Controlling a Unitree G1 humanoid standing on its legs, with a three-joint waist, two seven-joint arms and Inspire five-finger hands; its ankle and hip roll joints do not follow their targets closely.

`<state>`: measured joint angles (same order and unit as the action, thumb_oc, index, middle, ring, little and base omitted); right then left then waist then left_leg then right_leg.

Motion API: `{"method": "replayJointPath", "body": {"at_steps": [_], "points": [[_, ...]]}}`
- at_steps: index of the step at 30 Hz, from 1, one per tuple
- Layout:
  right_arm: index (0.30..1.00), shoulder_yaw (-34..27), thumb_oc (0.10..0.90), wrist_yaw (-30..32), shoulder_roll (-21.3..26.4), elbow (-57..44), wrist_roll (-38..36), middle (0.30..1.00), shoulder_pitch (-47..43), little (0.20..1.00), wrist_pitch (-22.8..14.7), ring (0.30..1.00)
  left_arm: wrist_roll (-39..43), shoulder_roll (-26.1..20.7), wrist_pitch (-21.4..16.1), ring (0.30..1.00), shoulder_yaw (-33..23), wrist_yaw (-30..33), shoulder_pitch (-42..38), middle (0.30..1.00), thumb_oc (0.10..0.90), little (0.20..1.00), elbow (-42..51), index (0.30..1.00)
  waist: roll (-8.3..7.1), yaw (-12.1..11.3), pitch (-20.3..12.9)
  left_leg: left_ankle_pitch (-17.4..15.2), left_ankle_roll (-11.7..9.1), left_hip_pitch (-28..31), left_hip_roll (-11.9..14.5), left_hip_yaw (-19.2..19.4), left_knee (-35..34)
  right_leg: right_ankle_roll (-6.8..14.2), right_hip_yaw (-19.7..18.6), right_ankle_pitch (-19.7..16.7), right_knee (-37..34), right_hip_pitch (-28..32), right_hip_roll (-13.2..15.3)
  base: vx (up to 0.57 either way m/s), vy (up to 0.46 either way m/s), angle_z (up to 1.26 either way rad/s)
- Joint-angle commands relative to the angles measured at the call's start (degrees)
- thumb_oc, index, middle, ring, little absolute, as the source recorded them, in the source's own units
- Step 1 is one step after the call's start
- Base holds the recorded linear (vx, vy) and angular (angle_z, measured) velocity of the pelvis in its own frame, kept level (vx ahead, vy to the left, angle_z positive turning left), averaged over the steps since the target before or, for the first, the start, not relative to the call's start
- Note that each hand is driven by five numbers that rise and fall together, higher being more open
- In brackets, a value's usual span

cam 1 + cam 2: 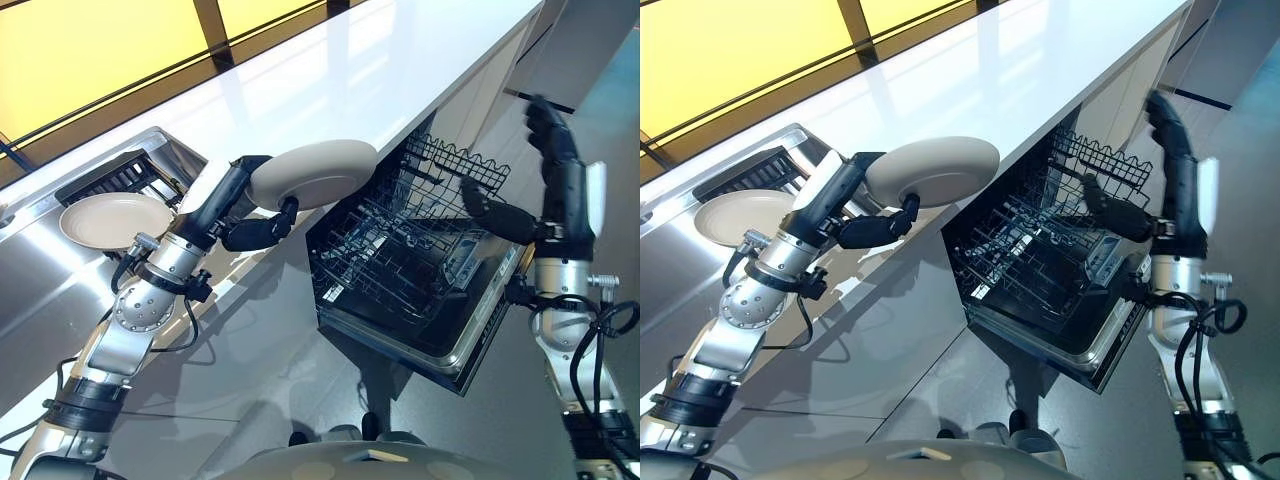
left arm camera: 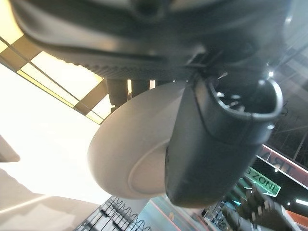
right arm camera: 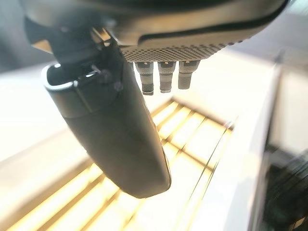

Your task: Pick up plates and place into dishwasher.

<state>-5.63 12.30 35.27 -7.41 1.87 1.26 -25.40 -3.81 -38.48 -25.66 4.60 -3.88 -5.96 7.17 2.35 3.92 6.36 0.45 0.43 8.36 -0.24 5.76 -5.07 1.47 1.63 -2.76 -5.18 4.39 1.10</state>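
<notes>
My left hand (image 1: 238,195) holds a beige plate (image 1: 315,172) in the air just left of the open dishwasher, fingers on one face and thumb (image 2: 216,139) pressed on the other. The plate (image 2: 127,163) is tilted, with its underside toward the thumb. A second beige plate (image 1: 115,220) lies flat in the steel sink area at the left. The dishwasher's lower rack (image 1: 400,250) of black wire is pulled out over the open door (image 1: 480,335). My right hand (image 1: 562,175) is raised on the dishwasher's right side, open and holding nothing.
A long white countertop (image 1: 350,70) runs over the dishwasher. A steel sink (image 1: 40,270) with a dark rack (image 1: 125,178) sits at its left end. Grey floor lies in front of the cabinets.
</notes>
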Motion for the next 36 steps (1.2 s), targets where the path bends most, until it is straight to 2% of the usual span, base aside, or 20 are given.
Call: {"method": "replayJointPath", "body": {"at_steps": [1,7,11,16,21,26,31,35,36], "points": [[0.9,-2.1,0.8,-7.1,4.5,-6.8,-3.1,0.9,-7.5,0.9,-4.8,0.9,1.7,-3.9,-7.5,0.3,-3.0,4.7,-5.4,0.3,0.1,0.2,2.3,0.3,-1.49,-0.9,-2.9,-7.9,1.5,-2.7,-3.3,-2.2,7.9,0.8,2.8,8.7,7.1,0.0,-3.6,0.0,-0.056,0.04],[0.9,-0.5,0.8,-11.4,7.6,-10.2,-1.5,0.9,-11.9,0.9,-5.7,0.9,-1.9,-5.7,-7.8,0.3,-3.0,7.8,-6.9,0.3,0.1,0.2,2.2,0.3,-1.75,-1.9,-3.5,-5.7,0.5,-2.4,-2.3,-3.4,4.3,0.5,3.9,8.9,6.5,0.5,-4.2,0.0,-0.059,0.03],[0.9,0.5,0.8,-16.9,9.9,-12.5,-2.1,0.9,-14.7,0.9,-4.0,0.9,-2.3,-6.3,-7.7,0.3,-2.5,8.2,-8.7,0.3,0.1,0.2,2.0,0.3,-1.81,-2.1,-3.7,-3.7,-0.9,-2.9,-1.4,-3.3,2.3,0.5,5.2,8.9,5.7,0.8,-4.2,-0.02,-0.041,0.07],[0.9,2.4,0.8,-23.4,11.6,-14.2,-10.0,0.9,-19.0,0.9,-1.1,0.9,-2.0,-6.9,-7.9,0.3,-2.3,6.9,-9.5,0.3,0.1,0.2,1.7,0.3,-2.34,-2.5,-3.6,-4.9,-0.7,-4.0,-1.8,-3.4,5.1,0.0,5.8,9.1,6.3,0.3,-3.8,-0.02,-0.024,0.1],[0.9,5.4,0.8,-30.1,10.6,-14.1,-16.3,0.9,-22.6,0.9,-0.9,0.9,0.6,-6.6,-7.7,0.3,-1.7,2.7,-9.4,0.3,0.1,0.2,1.8,0.3,-2.97,-3.2,-3.1,-7.7,0.0,-5.1,-3.0,-3.9,10.9,-0.4,5.2,9.0,6.9,0.6,-3.4,0.0,-0.008,0.05],[0.9,9.2,0.8,-39.1,11.2,-14.2,-22.7,0.9,-25.9,0.9,4.0,0.9,1.7,-7.2,-7.9,0.3,-1.0,0.9,-9.9,0.3,0.1,0.2,1.2,0.3,-3.53,-4.0,-3.1,-9.3,0.5,-5.6,-3.8,-4.6,13.8,-0.5,4.9,8.7,6.8,1.0,-3.0,0.02,0.008,0.01],[0.9,12.2,0.8,-43.3,10.9,-14.2,-25.5,0.9,-28.0,0.9,7.5,0.9,2.0,-7.7,-7.9,0.3,-0.1,0.4,-10.7,0.3,0.1,0.2,1.0,0.3,-3.54,-4.0,-3.6,-9.0,0.9,-4.5,-3.9,-4.8,12.2,-0.3,4.8,8.9,7.1,1.0,-3.0,0.05,0.026,0.03],[0.9,14.6,0.8,-44.7,11.2,-13.7,-24.9,0.9,-29.3,0.9,12.1,0.9,-1.0,-8.5,-9.1,0.3,0.8,4.1,-11.8,0.3,0.1,0.2,0.9,0.3,-3.39,-3.9,-4.0,-8.0,1.1,-3.4,-3.7,-4.9,9.4,0.0,4.8,8.9,7.1,1.0,-3.1,0.05,0.021,-0.02],[0.528,14.8,0.366,-43.7,11.5,-13.5,-24.5,0.528,-29.5,0.466,12.3,0.528,-2.3,-8.9,-9.8,0.3,1.0,6.0,-12.1,0.3,0.1,0.2,1.1,0.3,-3.36,-3.9,-4.1,-7.6,1.0,-3.1,-3.5,-4.9,8.5,0.0,4.8,9.0,7.1,1.0,-3.1,0.03,0.006,-0.01]]}}
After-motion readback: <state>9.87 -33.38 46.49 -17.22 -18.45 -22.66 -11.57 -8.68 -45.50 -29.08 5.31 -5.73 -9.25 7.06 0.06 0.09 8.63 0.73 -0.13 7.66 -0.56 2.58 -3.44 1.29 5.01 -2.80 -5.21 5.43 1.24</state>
